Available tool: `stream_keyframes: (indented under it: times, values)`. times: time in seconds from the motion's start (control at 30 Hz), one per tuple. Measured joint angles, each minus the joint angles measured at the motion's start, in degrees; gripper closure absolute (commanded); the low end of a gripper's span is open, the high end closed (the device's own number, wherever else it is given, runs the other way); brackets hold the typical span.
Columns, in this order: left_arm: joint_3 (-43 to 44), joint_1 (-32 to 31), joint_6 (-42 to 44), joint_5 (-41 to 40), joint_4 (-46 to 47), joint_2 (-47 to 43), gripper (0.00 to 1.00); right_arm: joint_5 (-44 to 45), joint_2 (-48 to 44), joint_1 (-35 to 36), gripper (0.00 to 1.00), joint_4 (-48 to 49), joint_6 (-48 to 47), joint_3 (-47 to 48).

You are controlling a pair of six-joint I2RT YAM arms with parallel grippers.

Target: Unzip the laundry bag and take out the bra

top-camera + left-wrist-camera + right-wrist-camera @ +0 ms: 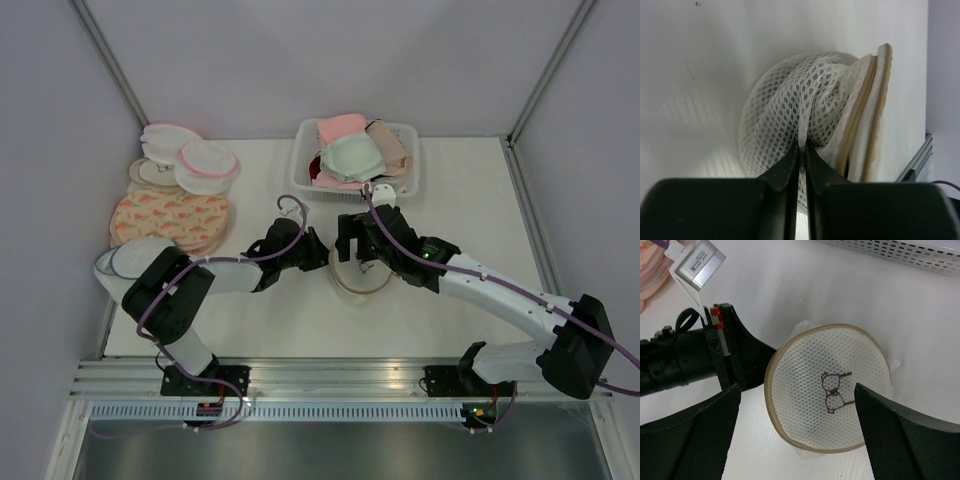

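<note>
"How does the left arm (215,272) sit?"

"It rises from its base, then the forearm runs low toward the middle of the table, with the wrist pointing right. The left gripper (801,149) is pinched tight, its jaws almost meeting on a fold of the laundry bag (785,110)."

"And the right arm (500,298)?"

"It bends out to its own right, then the long forearm reaches back toward the middle, wrist tipped down. The right gripper (796,390) is spread wide and grips nothing."

"Do the two grippers touch?"

"No. They are near each other, tips facing, but apart."
</note>
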Motion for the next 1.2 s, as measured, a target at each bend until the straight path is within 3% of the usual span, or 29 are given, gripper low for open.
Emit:
stream_keyframes:
  times: [0.07, 0.83, 1.0, 1.2]
  values:
    - [0.09, 0.07, 0.20, 0.50, 0.28, 1.92, 0.98, 1.46, 3.21, 0.02, 0.02, -0.13, 0.11, 2.23]
    - [-7.72, 0.13, -5.38, 5.95, 12.85, -0.61, 0.98, 8.41, 21.00, 2.58, 0.02, -4.57, 3.48, 8.87]
    - [-8.98, 0.46, -5.64, 6.01, 13.27, -2.21, 0.98, 17.00, 19.98, 2.95, 0.02, -10.75, 6.97, 8.83]
    - [-9.73, 0.90, -5.95, 6.86, 14.60, -2.62, 0.98, 27.67, 12.15, 3.04, 0.02, -20.26, 12.68, 6.82]
